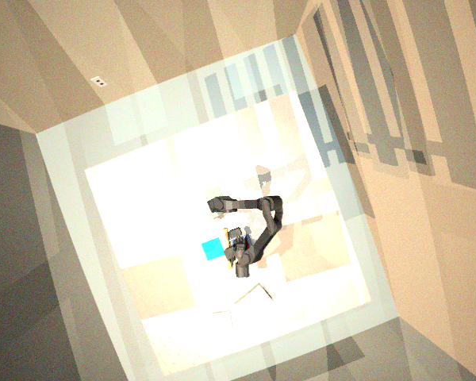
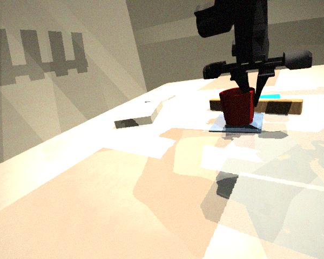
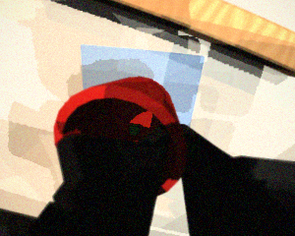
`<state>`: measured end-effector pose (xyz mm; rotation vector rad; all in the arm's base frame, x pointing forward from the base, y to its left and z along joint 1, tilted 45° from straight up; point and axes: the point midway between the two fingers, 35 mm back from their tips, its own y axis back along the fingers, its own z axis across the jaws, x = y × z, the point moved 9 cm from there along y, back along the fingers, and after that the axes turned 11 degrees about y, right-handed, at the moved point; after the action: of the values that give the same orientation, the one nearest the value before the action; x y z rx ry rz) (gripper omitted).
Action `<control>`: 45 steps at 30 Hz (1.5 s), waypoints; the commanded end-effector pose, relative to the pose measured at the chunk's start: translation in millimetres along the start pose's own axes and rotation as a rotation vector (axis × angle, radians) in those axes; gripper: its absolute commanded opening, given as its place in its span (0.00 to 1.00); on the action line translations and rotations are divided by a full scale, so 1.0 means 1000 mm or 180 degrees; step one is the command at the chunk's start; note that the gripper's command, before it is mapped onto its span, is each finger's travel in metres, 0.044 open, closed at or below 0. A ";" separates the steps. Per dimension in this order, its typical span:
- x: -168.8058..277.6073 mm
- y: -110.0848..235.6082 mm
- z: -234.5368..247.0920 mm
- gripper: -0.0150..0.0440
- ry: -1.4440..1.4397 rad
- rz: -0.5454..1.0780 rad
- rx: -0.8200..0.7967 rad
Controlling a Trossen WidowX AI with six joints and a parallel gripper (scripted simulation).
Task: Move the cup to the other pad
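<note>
The red cup [image 2: 237, 108] [image 3: 145, 88] stands on the pale blue pad [image 2: 216, 128] [image 3: 187, 74], its rim slightly tilted in the exterior view. My gripper [image 2: 252, 97] [image 3: 173, 128] points down and is shut on the cup's wall, one finger inside the cup and the other outside. In the wrist view a green marble [image 3: 134, 129] shows dimly inside the cup; the inside finger and shadow hide most of the contents. The other pad, bright cyan [image 1: 212, 248] [image 2: 271, 96], lies beyond the wooden bar and bears nothing.
The low wooden bar [image 1: 226, 233] [image 2: 282, 106] [image 3: 246, 25] lies between the two pads. A pale flat block [image 2: 140, 120] lies on the table, left of the cup in the exterior view. Patchy shadows cross the table.
</note>
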<state>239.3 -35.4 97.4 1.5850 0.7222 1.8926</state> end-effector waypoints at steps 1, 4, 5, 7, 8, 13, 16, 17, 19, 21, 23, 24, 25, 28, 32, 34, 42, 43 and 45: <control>0.000 0.000 0.000 0.25 0.0004 0.0000 0.0001; 0.000 0.003 0.000 0.25 0.0002 -0.0001 0.0002; 0.000 0.005 0.001 0.25 0.0001 -0.0002 0.0002; -0.001 0.011 0.001 0.25 -0.0003 -0.0004 0.0003; -0.001 0.015 0.001 0.25 -0.0005 -0.0004 0.0003; -0.002 0.031 0.000 0.25 -0.0014 -0.0003 0.0005; -0.002 0.041 0.000 0.25 -0.0019 0.0001 0.0005; -0.002 0.045 -0.001 0.25 -0.0020 0.0003 0.0005; -0.002 0.051 -0.002 0.25 -0.0023 0.0007 0.0006; -0.002 0.055 -0.003 0.25 -0.0025 0.0011 0.0006; -0.002 0.056 -0.004 0.25 -0.0026 0.0012 0.0006; -0.002 0.056 -0.005 0.25 -0.0026 0.0012 0.0006; -0.002 0.056 -0.005 0.25 -0.0026 0.0012 0.0006; -0.002 0.056 -0.006 0.25 -0.0026 0.0012 0.0006; -0.003 0.054 -0.006 0.25 -0.0055 0.0035 0.0012; -0.003 0.054 -0.006 0.25 -0.0055 0.0035 0.0012; -0.003 0.054 -0.006 0.25 -0.0055 0.0035 0.0012; -0.003 0.054 -0.006 0.25 -0.0055 0.0035 0.0012; -0.003 0.054 -0.006 0.25 -0.0055 0.0035 0.0012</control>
<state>229.4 -75.5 132.9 1.6079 0.7120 1.8849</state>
